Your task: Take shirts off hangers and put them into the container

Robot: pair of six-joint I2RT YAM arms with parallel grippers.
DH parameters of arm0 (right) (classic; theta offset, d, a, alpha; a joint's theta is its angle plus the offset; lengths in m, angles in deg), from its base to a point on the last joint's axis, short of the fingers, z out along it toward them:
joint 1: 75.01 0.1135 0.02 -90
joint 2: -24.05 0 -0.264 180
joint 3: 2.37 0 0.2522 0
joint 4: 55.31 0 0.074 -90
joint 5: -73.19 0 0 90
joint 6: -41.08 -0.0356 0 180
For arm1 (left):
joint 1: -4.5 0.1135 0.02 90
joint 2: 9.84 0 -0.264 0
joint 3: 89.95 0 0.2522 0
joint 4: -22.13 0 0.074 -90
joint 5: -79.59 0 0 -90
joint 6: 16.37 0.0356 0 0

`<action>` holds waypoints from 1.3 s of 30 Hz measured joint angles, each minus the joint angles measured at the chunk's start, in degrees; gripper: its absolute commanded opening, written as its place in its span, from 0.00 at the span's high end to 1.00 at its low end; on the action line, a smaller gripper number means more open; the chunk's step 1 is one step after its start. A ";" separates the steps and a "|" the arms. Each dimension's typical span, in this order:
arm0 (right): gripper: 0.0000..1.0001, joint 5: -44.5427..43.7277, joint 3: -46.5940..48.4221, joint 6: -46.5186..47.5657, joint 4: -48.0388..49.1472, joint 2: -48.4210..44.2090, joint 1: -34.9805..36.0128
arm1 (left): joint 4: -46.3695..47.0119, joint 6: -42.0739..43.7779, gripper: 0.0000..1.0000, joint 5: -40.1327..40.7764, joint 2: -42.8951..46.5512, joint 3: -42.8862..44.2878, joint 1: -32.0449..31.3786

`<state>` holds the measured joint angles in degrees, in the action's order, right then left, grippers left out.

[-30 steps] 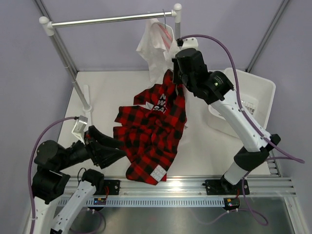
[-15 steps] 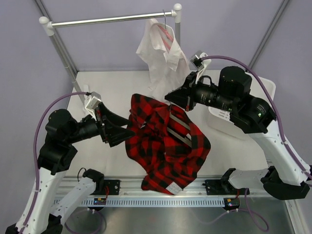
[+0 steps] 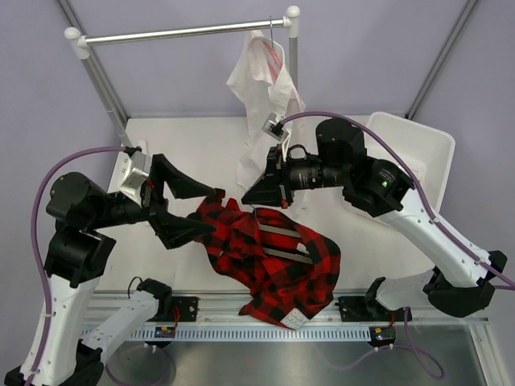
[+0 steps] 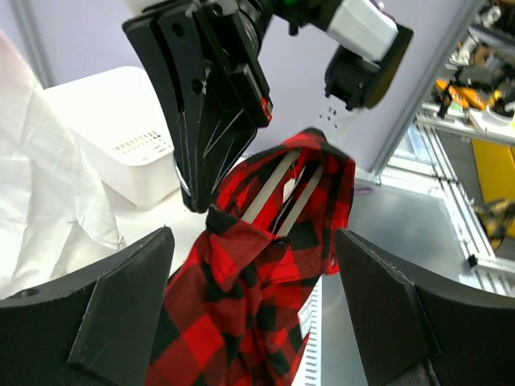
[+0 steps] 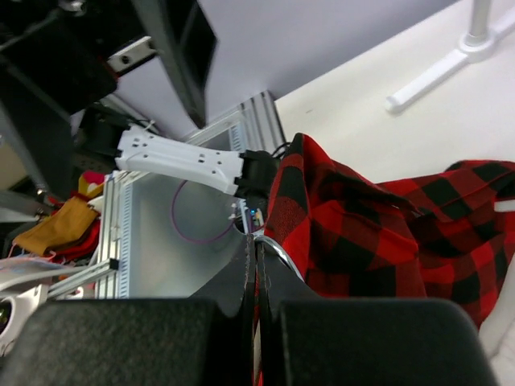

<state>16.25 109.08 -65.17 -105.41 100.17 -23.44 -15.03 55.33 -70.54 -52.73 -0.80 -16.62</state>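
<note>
The silver rail [image 3: 185, 32] stands at the back of the table [image 3: 185, 153], and everything is easiest placed from it. Near the rail's right-hand end the white shirt [image 3: 259, 84] hangs from it on the pink hanger [image 3: 276, 55], loose and crinkled, its tail dropping towards the tabletop.

Well in front of the rail and lower down, the plaid shirt [image 3: 273, 261] is held up in the air between the two arms. The right gripper [image 3: 256, 195] is clenched tight at the shirt's collar, and in its own wrist view a curve of metal hook [image 5: 278, 253] shows right against the closed fingertips, so its grip seems to be on the hook of the grey-brown hanger [image 3: 282, 233]. The hanger's two pale arms show inside the neck opening (so the shirt is not off it yet). The cloth droops away from the rail towards the near edge of the table, with the white label patch [image 3: 294, 319] at its lowest corner; I cannot tell whether that hem touches the table.

The left gripper [image 3: 216, 211] faces the shirt from the side under the rail's left end, spread wide. Its fingers [image 4: 121, 310] stand either side of the red-and-black cloth without closing on it.

The basket [image 3: 430, 141] sits on the table in front of and beyond the rail's right post, behind the right arm, with no shirt visible in it.
</note>
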 measured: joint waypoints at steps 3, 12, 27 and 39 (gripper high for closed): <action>1.00 2.43 0.00 -0.50 1.44 -0.48 0.46 | -0.92 2.19 0.14 -2.32 -0.31 -0.02 0.00; 1.00 7.93 0.22 -3.30 5.27 -3.82 0.48 | -1.40 4.92 0.14 -6.58 -3.52 -4.50 -0.52; 0.78 9.44 4.79 -3.69 4.22 -0.68 0.37 | -5.62 7.30 1.00 -8.76 -5.81 -7.56 -6.73; 0.37 -14.40 10.16 -0.94 -8.70 -2.08 1.88 | -8.26 1.36 1.00 8.17 0.50 -8.81 -6.56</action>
<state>1.84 119.24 -66.11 -114.11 98.09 -21.56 -23.29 56.68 -62.37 -52.23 -9.60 -23.18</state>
